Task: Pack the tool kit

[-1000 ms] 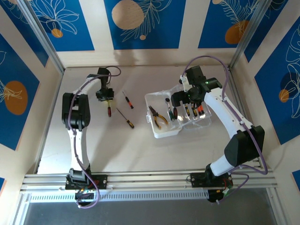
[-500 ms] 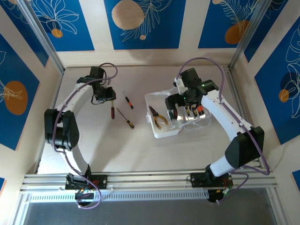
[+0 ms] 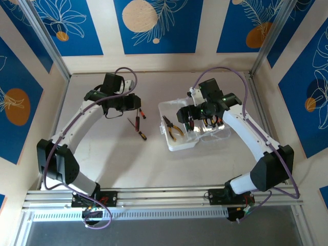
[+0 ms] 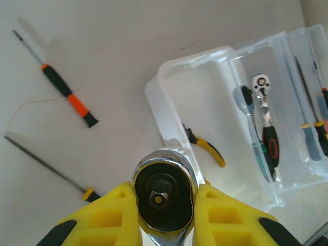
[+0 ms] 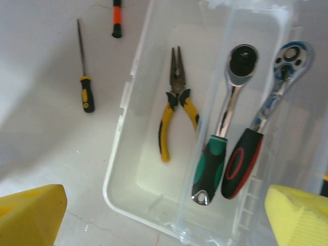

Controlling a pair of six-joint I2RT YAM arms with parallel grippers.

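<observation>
My left gripper [image 3: 135, 104] [image 4: 165, 207] is shut on the round head of a chrome ratchet [image 4: 164, 179], held above the table left of the clear case [image 3: 180, 145] [image 4: 169, 97]. Yellow-handled pliers [image 5: 175, 105] [image 3: 173, 128] lie in the case's near tray, beside a green-handled ratchet [image 5: 225, 128] and a red-and-black one [image 5: 264, 123]. More screwdrivers [image 3: 211, 121] sit in the far half. An orange-and-black screwdriver [image 4: 69, 95] and a yellow-and-black one [image 5: 84, 77] [image 3: 138, 130] lie on the table. My right gripper [image 3: 186, 114] [image 5: 164, 220] hangs open over the case.
The case stands open at the table's right centre, its lid half [image 3: 218, 134] lying toward the right wall. Bare tabletop [image 3: 133, 164] stretches in front of the loose screwdrivers. Wall panels close in the table at back and sides.
My left gripper has swung right from the table's left side toward the case, carrying the ratchet. My right gripper has shifted slightly left over the case.
</observation>
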